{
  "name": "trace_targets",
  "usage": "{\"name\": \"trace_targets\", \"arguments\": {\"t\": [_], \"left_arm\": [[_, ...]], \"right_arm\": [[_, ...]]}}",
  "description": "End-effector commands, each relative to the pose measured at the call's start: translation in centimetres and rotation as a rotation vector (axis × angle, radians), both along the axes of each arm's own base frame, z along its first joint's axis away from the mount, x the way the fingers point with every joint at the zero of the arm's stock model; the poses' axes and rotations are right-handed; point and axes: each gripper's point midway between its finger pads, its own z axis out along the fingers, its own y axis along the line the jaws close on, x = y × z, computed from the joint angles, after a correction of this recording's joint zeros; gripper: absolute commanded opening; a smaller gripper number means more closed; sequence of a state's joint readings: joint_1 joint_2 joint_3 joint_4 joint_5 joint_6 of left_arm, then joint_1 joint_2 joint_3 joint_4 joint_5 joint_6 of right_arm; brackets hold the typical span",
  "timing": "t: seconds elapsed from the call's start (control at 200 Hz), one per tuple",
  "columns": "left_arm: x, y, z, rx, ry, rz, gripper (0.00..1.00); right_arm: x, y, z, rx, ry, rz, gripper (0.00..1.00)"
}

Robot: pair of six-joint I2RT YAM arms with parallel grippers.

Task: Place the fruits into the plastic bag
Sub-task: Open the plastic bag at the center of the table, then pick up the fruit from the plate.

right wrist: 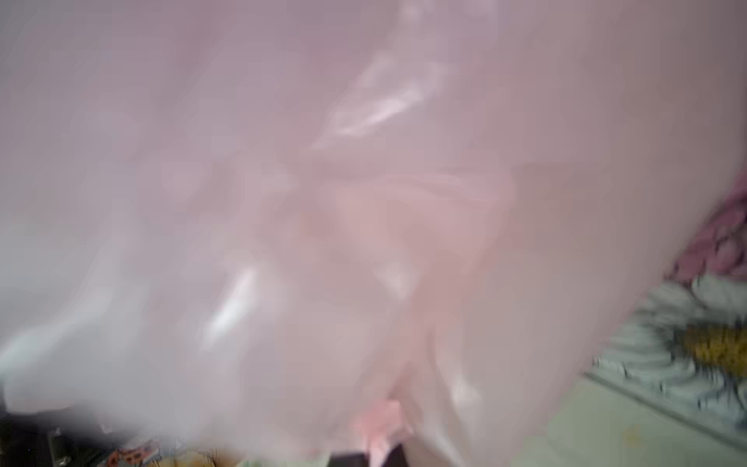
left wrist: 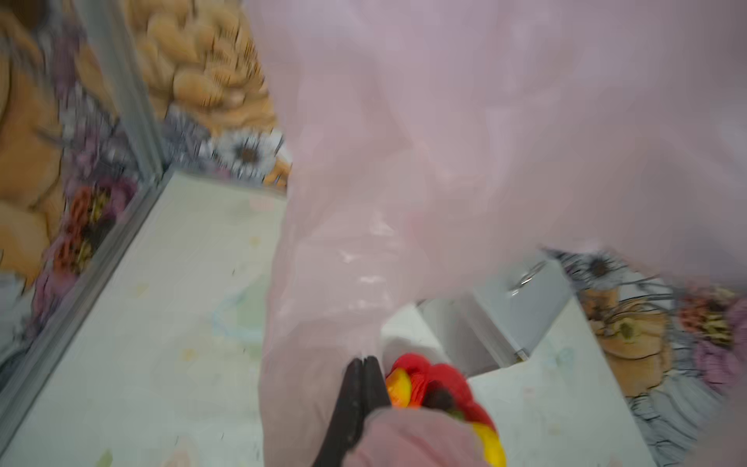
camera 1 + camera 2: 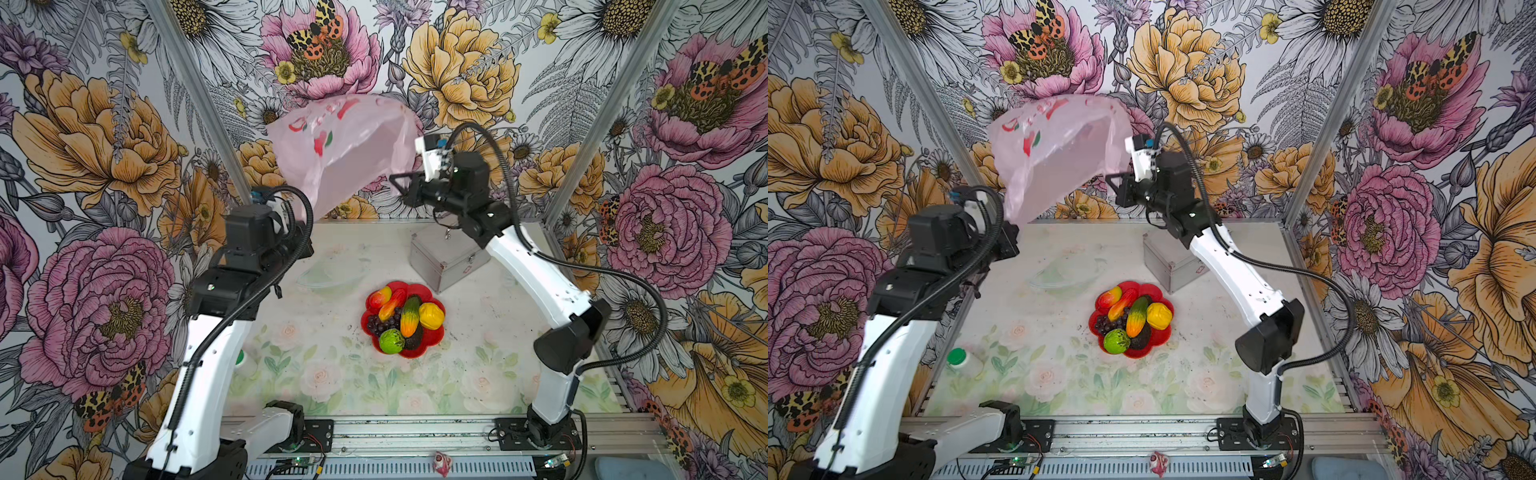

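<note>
The pale-pink plastic bag hangs spread in the air over the back of the table, held between both arms. My left gripper is shut on one edge of it, with its black fingers pressed together. My right gripper is shut on a bunched pink edge; the bag fills that wrist view. The fruits lie on a red flower-shaped dish mid-table: lemon, lime, a green-orange long one, two mangoes, grapes and an avocado.
A silver metal case stands behind and to the right of the dish, under my right arm. A faint green print on the table top lies behind and to the left of the dish. A white bottle with a green cap lies at the left edge. Flowered walls enclose the table.
</note>
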State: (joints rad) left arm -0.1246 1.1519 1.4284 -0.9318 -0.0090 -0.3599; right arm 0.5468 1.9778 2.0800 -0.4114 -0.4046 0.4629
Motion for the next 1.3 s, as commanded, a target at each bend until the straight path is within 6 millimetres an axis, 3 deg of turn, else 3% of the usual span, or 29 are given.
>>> {"name": "trace_targets", "arguments": {"t": [0.0, 0.105, 0.17, 0.395, 0.58, 0.701, 0.841, 0.966, 1.076, 1.186, 1.296], "left_arm": [[-1.8, 0.1, -6.8, -0.148, 0.200, 0.069, 0.00], [-1.8, 0.7, -4.7, -0.162, 0.126, 0.093, 0.00], [-1.7, 0.8, -5.2, -0.179, 0.141, 0.095, 0.00], [-2.5, 0.1, -9.0, -0.250, 0.208, 0.114, 0.00], [-3.1, -0.3, -9.9, -0.284, 0.205, 0.127, 0.00], [-3.0, -0.7, -9.4, -0.293, 0.166, 0.126, 0.00], [-2.9, -1.7, -8.3, -0.277, 0.110, 0.106, 0.00], [-3.0, -2.4, -7.7, -0.257, 0.080, 0.090, 0.00], [-3.3, -2.7, -7.5, -0.255, 0.068, 0.082, 0.00], [-3.4, -3.1, -7.8, -0.254, 0.067, 0.071, 0.00], [-3.5, -3.7, -8.3, -0.251, 0.075, 0.054, 0.00]], "right_arm": [[-2.5, -0.4, -14.3, -0.258, 0.401, 0.008, 0.00], [-1.0, 0.2, -10.9, -0.248, 0.284, -0.010, 0.00], [-0.1, 0.7, -10.2, -0.215, 0.282, -0.010, 0.00], [0.6, 1.3, -12.1, -0.225, 0.322, -0.003, 0.00], [1.3, -0.1, -12.7, -0.241, 0.342, -0.040, 0.00], [1.7, -1.6, -12.7, -0.240, 0.361, -0.078, 0.00], [1.4, -2.9, -10.1, -0.216, 0.328, -0.098, 0.37], [0.0, -4.0, -6.4, -0.204, 0.256, -0.105, 0.52], [-1.7, -6.1, -3.3, -0.214, 0.196, -0.151, 0.65], [-3.6, -8.7, -1.1, -0.233, 0.158, -0.220, 0.88], [-5.6, -10.7, 0.6, -0.245, 0.144, -0.258, 0.92]]}}
